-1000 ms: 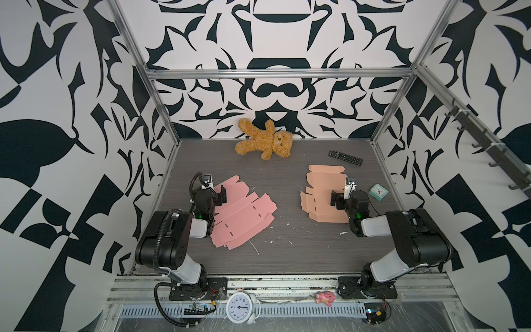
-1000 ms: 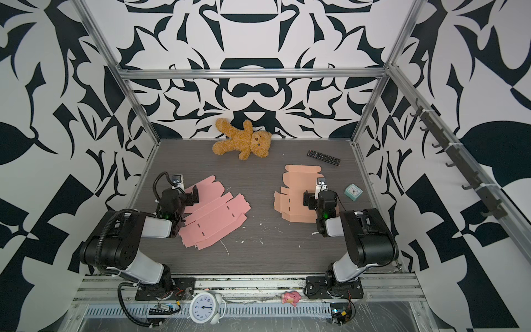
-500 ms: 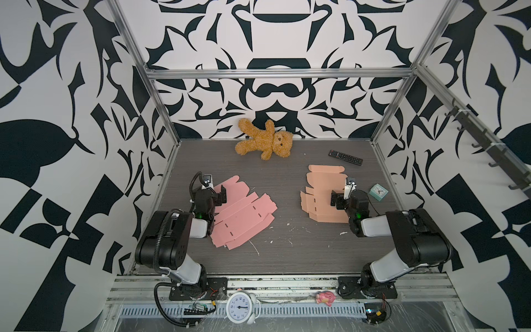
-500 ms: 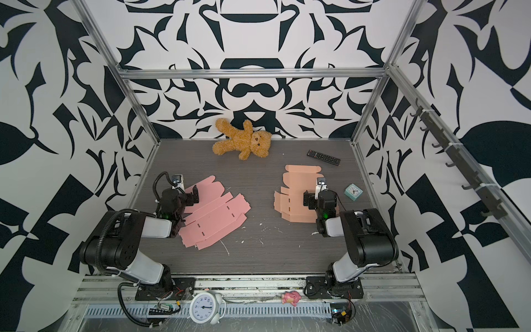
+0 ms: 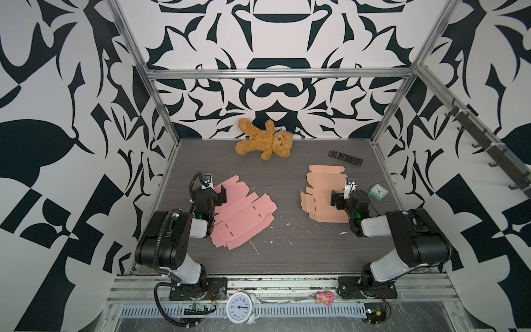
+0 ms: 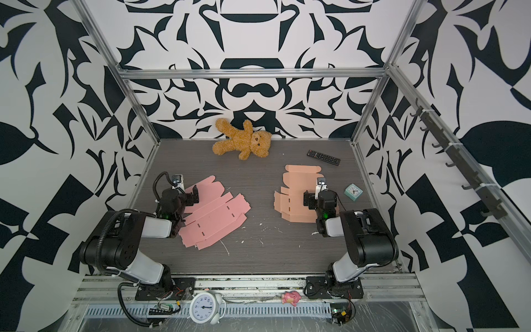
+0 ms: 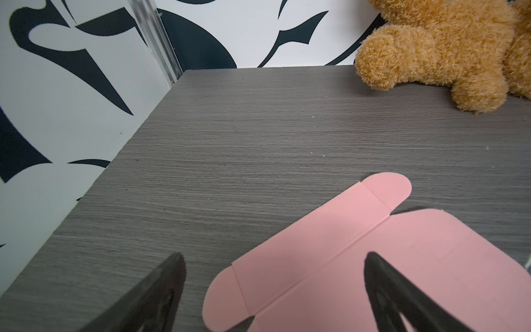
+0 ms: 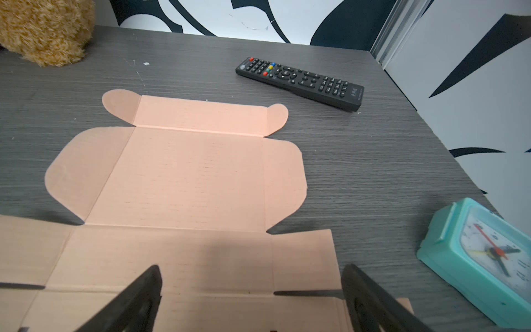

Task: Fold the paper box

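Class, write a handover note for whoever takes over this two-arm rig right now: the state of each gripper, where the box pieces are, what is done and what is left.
Grippers: the left gripper is open and holds nothing. The right gripper is open and holds nothing.
Things: the pink flat cardboard box blank lies on the grey wood-grain table by the left gripper, whose jaws straddle its edge. The peach flat cardboard box blank lies under the right gripper.
Done: nothing is folded; both blanks lie flat.
Left: grasp a flap and do all the folding.
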Controlling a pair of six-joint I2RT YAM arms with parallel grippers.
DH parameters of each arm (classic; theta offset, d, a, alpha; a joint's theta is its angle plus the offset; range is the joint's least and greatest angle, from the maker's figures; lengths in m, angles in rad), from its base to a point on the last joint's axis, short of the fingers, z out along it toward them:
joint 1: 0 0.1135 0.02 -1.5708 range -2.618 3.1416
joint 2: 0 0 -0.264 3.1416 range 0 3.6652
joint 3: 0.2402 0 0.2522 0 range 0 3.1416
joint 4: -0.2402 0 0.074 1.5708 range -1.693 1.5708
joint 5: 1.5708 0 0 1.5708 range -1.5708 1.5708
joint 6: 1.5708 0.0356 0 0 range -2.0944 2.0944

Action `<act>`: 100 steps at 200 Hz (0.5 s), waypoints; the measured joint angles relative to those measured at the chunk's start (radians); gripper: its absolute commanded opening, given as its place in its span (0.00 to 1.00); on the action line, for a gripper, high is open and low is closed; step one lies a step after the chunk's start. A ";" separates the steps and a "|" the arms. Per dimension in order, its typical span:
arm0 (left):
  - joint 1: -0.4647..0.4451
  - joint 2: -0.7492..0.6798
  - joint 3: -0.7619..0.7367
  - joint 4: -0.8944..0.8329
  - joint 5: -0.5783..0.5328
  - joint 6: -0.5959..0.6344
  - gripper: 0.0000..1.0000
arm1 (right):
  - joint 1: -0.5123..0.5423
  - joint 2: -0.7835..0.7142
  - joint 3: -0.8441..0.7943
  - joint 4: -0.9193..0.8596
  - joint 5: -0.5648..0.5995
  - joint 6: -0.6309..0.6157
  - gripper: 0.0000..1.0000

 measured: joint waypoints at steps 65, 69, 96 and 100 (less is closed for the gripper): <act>0.000 0.000 0.000 0.000 0.000 0.000 0.99 | 0.000 0.000 0.000 0.000 0.013 0.000 0.99; 0.000 0.000 0.000 0.000 0.000 0.000 0.99 | 0.000 0.000 0.000 0.000 0.014 0.000 0.99; 0.000 0.000 0.000 0.000 0.000 0.000 0.99 | 0.000 0.000 0.000 0.000 0.016 0.000 0.99; 0.000 0.000 0.000 0.000 0.000 0.000 0.99 | 0.000 0.000 0.000 0.000 0.017 0.000 0.99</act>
